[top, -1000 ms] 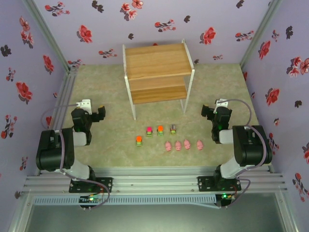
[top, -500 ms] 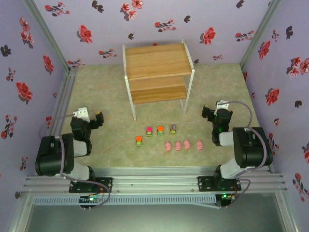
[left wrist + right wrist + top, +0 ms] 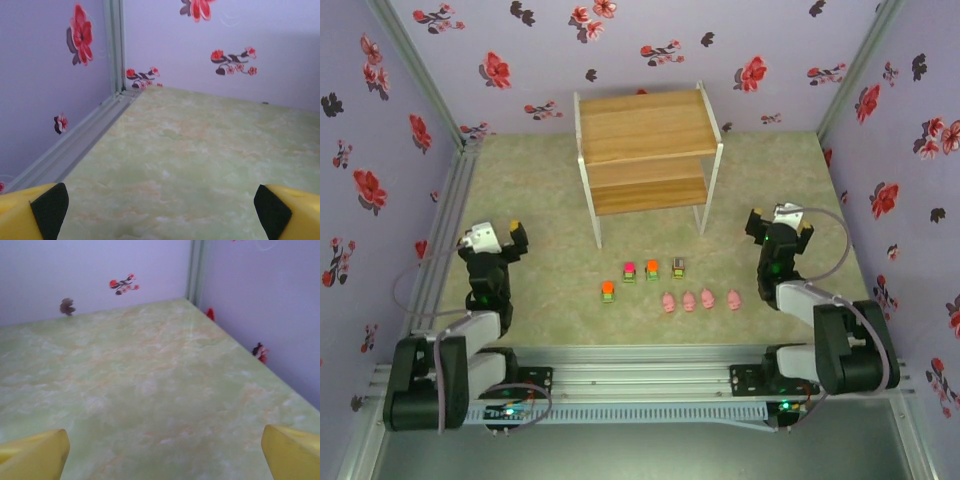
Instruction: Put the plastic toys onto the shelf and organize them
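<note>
The shelf [image 3: 645, 150] stood farther out than both grippers and between them, its two wooden boards on a thin white frame. All eight plastic toys lay on the counter [image 3: 520, 180] nearer than the shelf, in the gap between the grippers.

Four pink pig-like figures [image 3: 700, 299] made a row to the inner side of the right gripper [image 3: 780, 228] and a little closer to the arm bases. Three blocky toys [image 3: 653, 269], topped magenta, orange and grey-brown, sat in a line just beyond the pigs. A fourth orange-topped one [image 3: 608, 290] lay apart from that line, on the side toward the left gripper [image 3: 510, 238].

The left gripper was spread wide and held nothing; its yellow fingers [image 3: 47, 210] framed bare counter and the purple flowered wall. The right gripper was likewise spread wide over bare counter, well apart from the toys.
</note>
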Robot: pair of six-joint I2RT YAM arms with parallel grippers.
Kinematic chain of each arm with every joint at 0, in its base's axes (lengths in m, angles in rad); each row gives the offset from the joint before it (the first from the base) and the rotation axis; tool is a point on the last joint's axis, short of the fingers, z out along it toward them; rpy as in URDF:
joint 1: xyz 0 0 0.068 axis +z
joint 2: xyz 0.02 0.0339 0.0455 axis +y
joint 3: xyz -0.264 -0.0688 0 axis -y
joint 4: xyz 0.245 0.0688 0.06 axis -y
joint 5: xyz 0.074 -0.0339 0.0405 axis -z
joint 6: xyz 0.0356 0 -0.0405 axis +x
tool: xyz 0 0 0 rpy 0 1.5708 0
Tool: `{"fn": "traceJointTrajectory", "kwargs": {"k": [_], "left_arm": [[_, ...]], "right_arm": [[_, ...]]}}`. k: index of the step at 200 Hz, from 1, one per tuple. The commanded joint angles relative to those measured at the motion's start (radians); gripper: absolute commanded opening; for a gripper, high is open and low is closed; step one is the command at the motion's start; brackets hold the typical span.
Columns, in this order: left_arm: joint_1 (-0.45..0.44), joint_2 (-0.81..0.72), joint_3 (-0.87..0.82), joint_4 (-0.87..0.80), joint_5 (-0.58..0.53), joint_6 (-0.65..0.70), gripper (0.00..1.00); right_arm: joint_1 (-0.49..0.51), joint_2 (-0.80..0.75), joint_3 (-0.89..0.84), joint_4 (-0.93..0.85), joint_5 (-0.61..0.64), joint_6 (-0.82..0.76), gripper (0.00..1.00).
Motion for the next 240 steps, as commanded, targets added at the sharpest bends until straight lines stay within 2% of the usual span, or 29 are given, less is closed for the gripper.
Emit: {"fn": "traceJointTrajectory", "kwargs": {"k": [1, 33, 48, 67, 106, 146, 194, 240], "left_arm": [[-0.034, -0.083, 0.052, -0.187, -0.112, -0.029, 1.00], [-0.122, -0.204, 0.053, -0.278, -0.159, -0.070, 1.00], [-0.176, -0.260, 0.079, -0.392, -0.170, -0.122, 1.00], [-0.244, -0.316, 0.126, -0.559, -0.167, -0.180, 1.00], [-0.418, -0.352, 0.179, -0.707, -0.172, -0.155, 1.00], [-0.638, -0.279, 0.204, -0.685, -0.292, -0.063, 1.00], [-0.781, -0.100, 0.234, -0.593, -0.290, -0.131, 1.00], [-0.925, 0.083, 0.333, -0.565, -0.265, -0.199, 0.97]], "right_arm": [[0.022, -0.045, 0.101, -0.222, 0.174, 0.100, 0.99], [0.038, -0.049, 0.256, -0.589, 0.310, 0.308, 0.99], [0.048, -0.048, 0.311, -0.729, 0.328, 0.390, 0.99], [0.085, -0.080, 0.294, -0.764, 0.347, 0.422, 0.99], [0.151, -0.198, 0.235, -0.811, 0.321, 0.405, 0.99], [0.251, -0.340, 0.229, -0.937, 0.299, 0.397, 0.99], [0.398, -0.444, 0.206, -1.113, 0.257, 0.449, 0.98], [0.495, -0.456, 0.247, -1.281, 0.183, 0.527, 0.93]]}}
